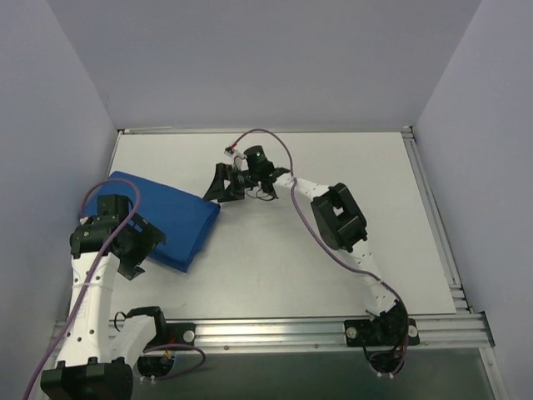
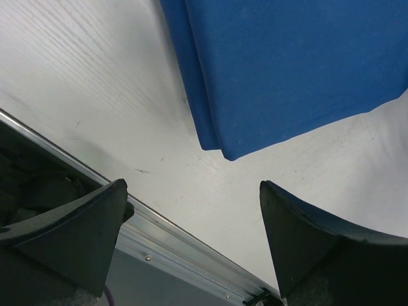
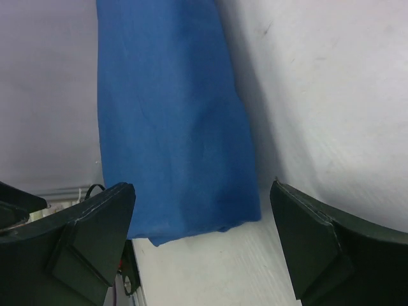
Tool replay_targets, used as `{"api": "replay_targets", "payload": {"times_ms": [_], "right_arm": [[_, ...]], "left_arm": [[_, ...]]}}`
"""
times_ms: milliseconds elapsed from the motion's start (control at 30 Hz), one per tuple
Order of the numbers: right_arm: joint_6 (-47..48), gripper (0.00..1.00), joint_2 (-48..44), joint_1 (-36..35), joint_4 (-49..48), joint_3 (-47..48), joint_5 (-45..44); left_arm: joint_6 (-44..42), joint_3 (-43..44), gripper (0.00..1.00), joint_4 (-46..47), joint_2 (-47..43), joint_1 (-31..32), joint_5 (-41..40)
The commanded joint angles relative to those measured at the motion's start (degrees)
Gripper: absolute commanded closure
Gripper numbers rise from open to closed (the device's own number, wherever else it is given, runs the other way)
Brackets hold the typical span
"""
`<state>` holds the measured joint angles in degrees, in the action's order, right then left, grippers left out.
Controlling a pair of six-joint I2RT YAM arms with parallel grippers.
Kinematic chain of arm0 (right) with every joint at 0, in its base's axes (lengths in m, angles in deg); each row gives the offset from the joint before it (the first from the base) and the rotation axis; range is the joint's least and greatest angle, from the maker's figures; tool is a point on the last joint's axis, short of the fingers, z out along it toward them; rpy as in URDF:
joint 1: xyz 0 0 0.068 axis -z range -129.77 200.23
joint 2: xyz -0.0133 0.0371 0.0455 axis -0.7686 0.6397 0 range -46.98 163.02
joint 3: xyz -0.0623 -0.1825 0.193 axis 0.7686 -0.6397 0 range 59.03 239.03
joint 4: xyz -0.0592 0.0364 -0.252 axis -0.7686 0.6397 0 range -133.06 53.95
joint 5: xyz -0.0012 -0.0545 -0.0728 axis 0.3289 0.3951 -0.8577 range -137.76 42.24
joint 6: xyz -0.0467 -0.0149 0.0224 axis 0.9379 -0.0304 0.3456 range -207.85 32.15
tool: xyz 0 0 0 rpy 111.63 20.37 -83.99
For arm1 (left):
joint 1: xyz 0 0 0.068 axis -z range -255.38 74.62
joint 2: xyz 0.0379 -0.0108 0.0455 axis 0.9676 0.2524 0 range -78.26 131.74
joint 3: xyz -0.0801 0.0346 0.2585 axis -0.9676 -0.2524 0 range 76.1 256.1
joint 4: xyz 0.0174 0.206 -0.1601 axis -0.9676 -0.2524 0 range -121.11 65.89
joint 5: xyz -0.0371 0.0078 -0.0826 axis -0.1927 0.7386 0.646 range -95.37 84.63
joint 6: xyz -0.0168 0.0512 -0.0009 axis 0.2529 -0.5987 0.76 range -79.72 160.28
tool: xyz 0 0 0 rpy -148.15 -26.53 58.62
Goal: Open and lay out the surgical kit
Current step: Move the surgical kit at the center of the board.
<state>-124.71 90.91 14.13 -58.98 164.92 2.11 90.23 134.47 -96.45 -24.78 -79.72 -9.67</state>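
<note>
The blue cloth wrap (image 1: 171,218) lies as a folded, closed bundle on the left part of the white desk (image 1: 375,175), set at a slant, with one corner pointing toward the middle of the desk. Nothing of what is inside it shows.

The left pincer (image 1: 143,250) is over the near left side of the wrap. In the left wrist view the left pincer (image 2: 191,188) stands wide, with its two dark fingers (image 2: 76,229) far apart and nothing between them. A corner of the wrap (image 2: 287,70) lies ahead of them, clear of both tips, on bare desk (image 2: 83,83). The aluminium rail (image 2: 172,239) at the desk's near edge runs below the fingers.

The right arm reaches across from the right, and the right pincer (image 1: 219,190) points at the wrap's far right corner, close beside it. In the right wrist view the right pincer (image 3: 203,191) is also spread wide and holds nothing. The end of the wrap (image 3: 172,127) sits ahead of the gap between its fingers (image 3: 95,229). Whether a tip touches the cloth cannot be told.

A purple cable (image 1: 268,133) loops over the right arm's wrist.
</note>
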Motion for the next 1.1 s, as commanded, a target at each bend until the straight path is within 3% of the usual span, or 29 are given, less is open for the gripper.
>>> {"api": "replay_targets", "payload": {"times_ms": [0, 133, 233, 367, 400, 533, 733, 900, 967, 1000, 1067], "right_arm": [[-2.3, 0.09, 1.4, -3.0, -3.5, 2.2, 3.7], [-0.6, 0.14, 2.6, -4.3, -2.4, 2.2, 4.3], [-1.0, 0.29, 2.7, -4.5, -2.7, 1.8, 4.6], [-4.6, 0.62, 0.3, -2.3, -7.6, -3.3, 2.6], [-6.3, 0.79, -0.4, -1.6, -10.2, -5.1, 2.3], [-13.1, 1.0, -5.0, 3.0, -20.3, -13.5, 0.8], [-11.6, 1.0, -14.0, 12.3, -23.0, -26.9, -1.8], [-8.9, 1.0, -25.5, 20.1, -21.4, -41.6, -5.0], [-6.9, 1.0, -32.3, 22.8, -18.6, -48.5, -5.9], [-6.0, 1.0, -34.6, 23.1, -16.9, -50.5, -7.0], [-4.1, 1.0, -41.0, 23.3, -13.1, -55.8, -9.8]], "left_arm": [[0.7, 1.3, 0.06, -1.8, -1.2, -0.8, -1.2], [0.4, 1.0, 0.06, -1.5, -0.4, -0.8, -1.0], [0.4, 0.4, 0.06, -1.2, 0.2, -0.8, -0.4], [0.4, -0.2, 0.05, -0.3, 0.4, -0.8, -0.2], [0.4, -0.4, 0.05, 0.0, 0.5, -0.8, -0.2], [0.1, -1.0, 0.0, 1.2, 1.9, -0.8, 0.9], [0.6, -1.6, 0.26, 4.9, 4.1, -0.8, 2.8], [2.0, -3.8, 0.67, 12.6, 7.9, -0.2, 7.2], [3.2, -4.6, 0.82, 17.2, 13.0, 2.1, 8.4], [3.7, -4.5, 0.96, 18.6, 15.5, 3.4, 9.2], [4.4, -2.2, 0.98, 20.9, 25.1, 10.6, 8.2]]}}
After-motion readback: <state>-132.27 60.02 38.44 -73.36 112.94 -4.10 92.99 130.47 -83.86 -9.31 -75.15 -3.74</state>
